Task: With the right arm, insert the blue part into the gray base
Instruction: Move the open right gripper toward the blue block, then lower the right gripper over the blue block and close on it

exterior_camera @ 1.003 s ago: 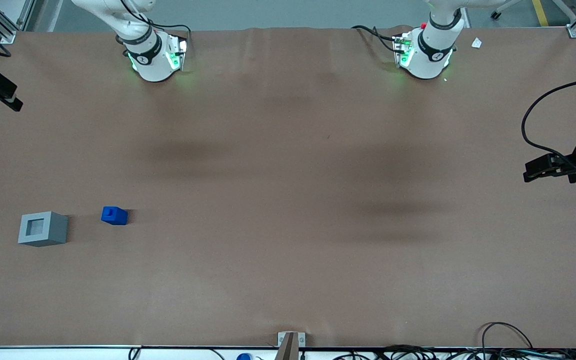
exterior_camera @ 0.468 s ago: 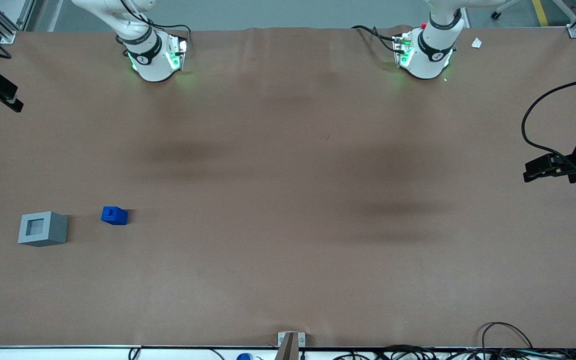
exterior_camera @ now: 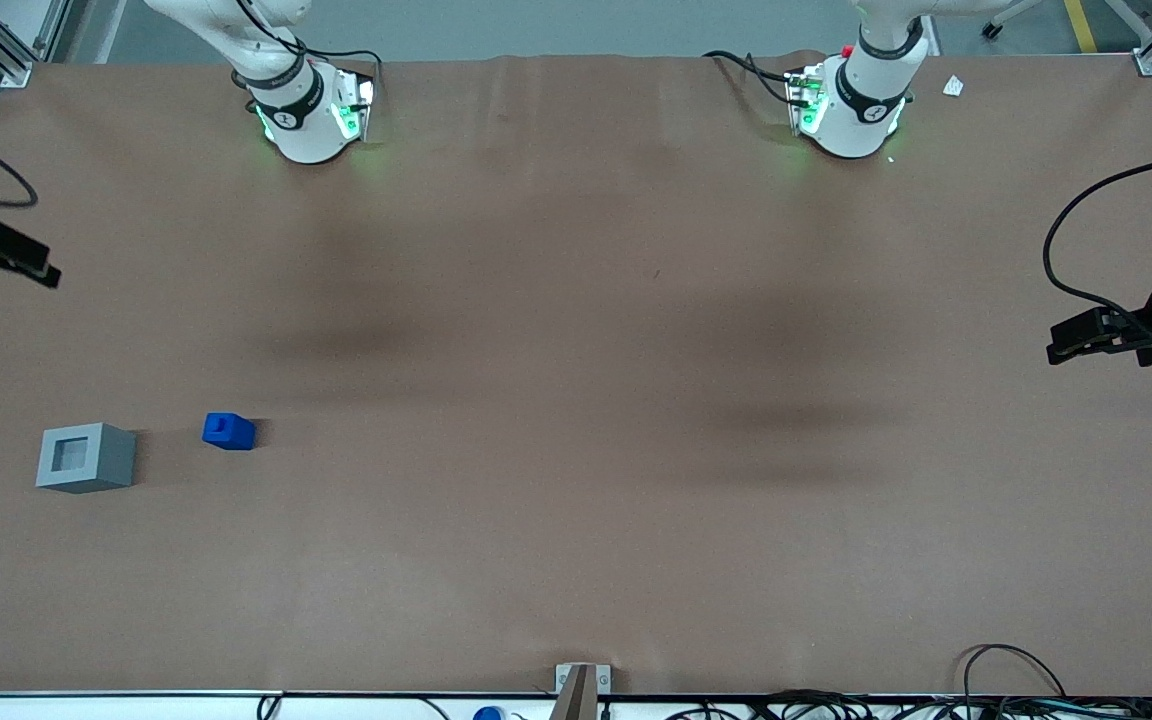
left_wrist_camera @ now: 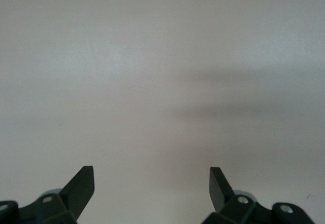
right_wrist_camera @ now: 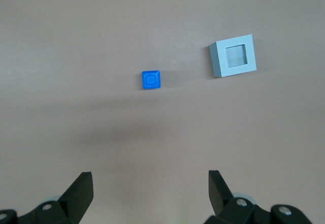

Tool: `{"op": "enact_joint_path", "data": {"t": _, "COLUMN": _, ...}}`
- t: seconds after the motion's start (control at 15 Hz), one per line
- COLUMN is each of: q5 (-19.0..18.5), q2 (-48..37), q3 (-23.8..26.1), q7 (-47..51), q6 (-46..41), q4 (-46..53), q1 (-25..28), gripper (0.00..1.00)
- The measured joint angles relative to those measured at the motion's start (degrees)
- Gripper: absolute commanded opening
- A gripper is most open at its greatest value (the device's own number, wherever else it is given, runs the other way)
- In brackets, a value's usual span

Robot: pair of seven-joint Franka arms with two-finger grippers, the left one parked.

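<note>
The gripper [right_wrist_camera: 147, 183] hangs high with its fingers wide apart, holding nothing. The blue part [right_wrist_camera: 151, 80] sits on the desk [right_wrist_camera: 76, 56] below and ahead of it, stub up, near the gray base [right_wrist_camera: 233, 56].

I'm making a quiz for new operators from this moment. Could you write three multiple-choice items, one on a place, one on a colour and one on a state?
1. Where is the blue part?
A. on the table beside the gray base
B. inside the gray base
C. between the jaws

2. What colour is the smaller block?
A. red
B. blue
C. green

3. How does the gripper stand?
A. shut on the blue part
B. shut and empty
C. open and empty

Answers: 1 A, the two blocks sit apart on the brown table. 2 B, it is bright blue. 3 C, the right wrist view shows the jaws spread wide with nothing between, above the table.
</note>
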Motion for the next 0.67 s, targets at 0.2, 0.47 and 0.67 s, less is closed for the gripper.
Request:
{"op": "enact_joint_path", "data": {"t": 0.2, "q5": 0.01, "q2": 5.86, "q3": 0.00, "q7": -0.05, "q6": 3.74, "q4": -0.12, "q1": -0.35, "gripper": 1.00}}
{"op": "enact_joint_path", "data": {"t": 0.47, "q5": 0.04, "q2": 11.80, "q3": 0.00, "q7": -0.05, "q6": 11.52, "q4": -1.91, "q1": -0.57, "gripper": 1.00}}
{"op": "enact_joint_path", "data": {"t": 0.67, "q5": 0.08, "q2": 13.77, "q3": 0.15, "q7": -0.05, "q6": 20.76, "q4": -7.11, "q1": -0.52, "gripper": 1.00}}
